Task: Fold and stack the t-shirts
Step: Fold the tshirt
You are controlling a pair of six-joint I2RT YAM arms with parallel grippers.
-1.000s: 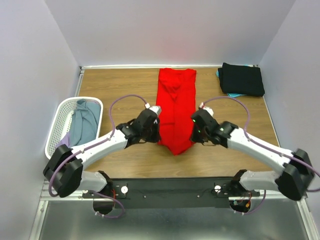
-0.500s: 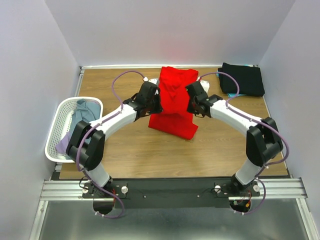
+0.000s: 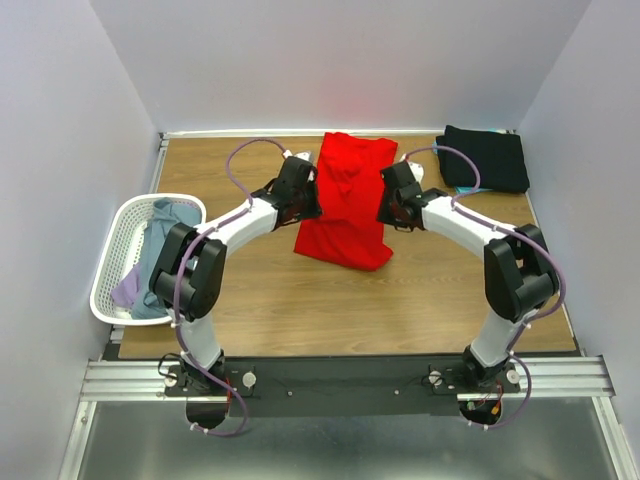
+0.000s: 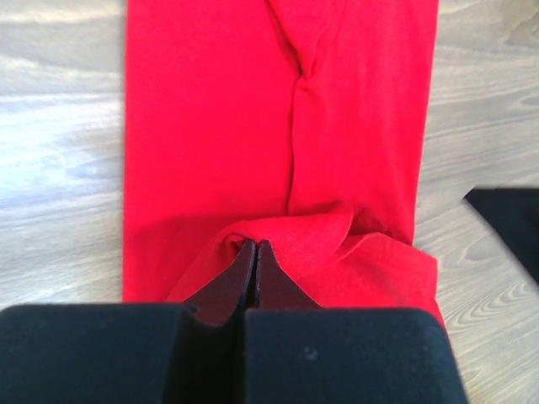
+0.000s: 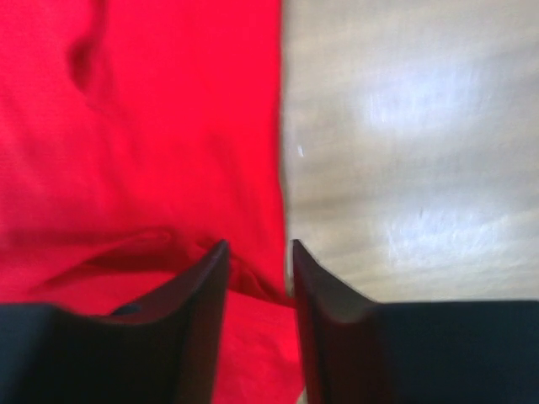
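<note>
Now the soft red cloth t-shirt (image 3: 345, 205) lies folded toward 12 o'clock, fold nearly done: right gripper (image 5: 259, 252) opening to let go, left gripper (image 4: 255, 252) still pinched shut on it.

The brown wood surface (image 3: 260, 300) holds a red shirt (image 3: 345, 200) in the middle, a black shirt (image 3: 485, 158) at two o'clock, and a white basket (image 3: 115, 250) at nine.
</note>
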